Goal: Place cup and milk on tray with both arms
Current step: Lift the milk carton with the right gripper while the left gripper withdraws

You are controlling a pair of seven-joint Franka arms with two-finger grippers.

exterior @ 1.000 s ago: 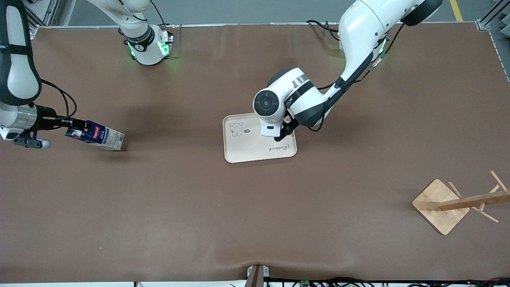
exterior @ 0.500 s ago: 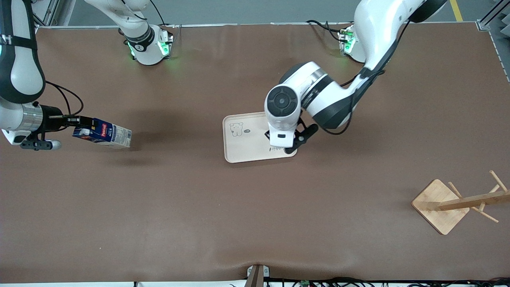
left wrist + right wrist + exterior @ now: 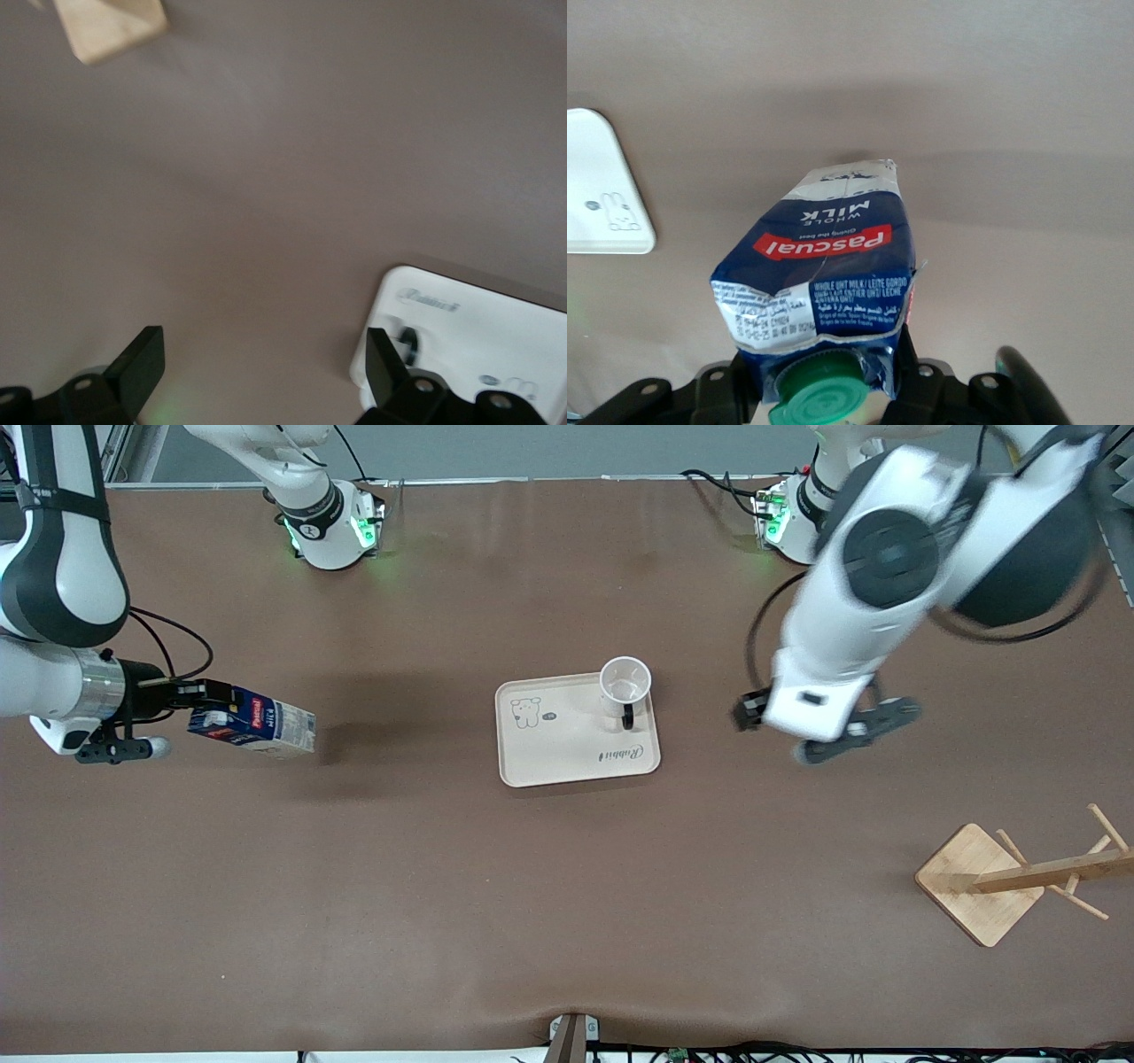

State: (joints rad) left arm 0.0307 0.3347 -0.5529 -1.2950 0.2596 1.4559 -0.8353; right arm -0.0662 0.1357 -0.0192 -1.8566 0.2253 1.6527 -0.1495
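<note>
The surface (image 3: 461, 886) is covered in a smooth brown mat. Near its middle lies the tray (image 3: 558, 753), flat and cream colored, a rectangle with round corners, a little animal picture and curly writing on it. The cup (image 3: 625, 683) stands upright on the tray, in the tray corner nearest the left arm's base. It is round, white and shiny, and its black handle points toward the front camera. The left pincer (image 3: 824, 731) hangs in the air over bare mat, between the tray and the left arm's end of the surface. Its 2 black fingers (image 3: 142, 359) are spread wide with nothing between them. The right pincer (image 3: 197, 693) is up over the mat near the right arm's end of the surface, well apart from the tray. It pinches the milk (image 3: 252, 726) at the top end, just by the round green cap (image 3: 819, 394). The milk is a small boxy carton hanging almost upright in the air, dark blue with a red label and a pale bottom, and its cardboard looks a bit crumpled. Near the front corner at the left arm's end sits a wooden rack (image 3: 1010, 877) with a square base and thin pegs.
</note>
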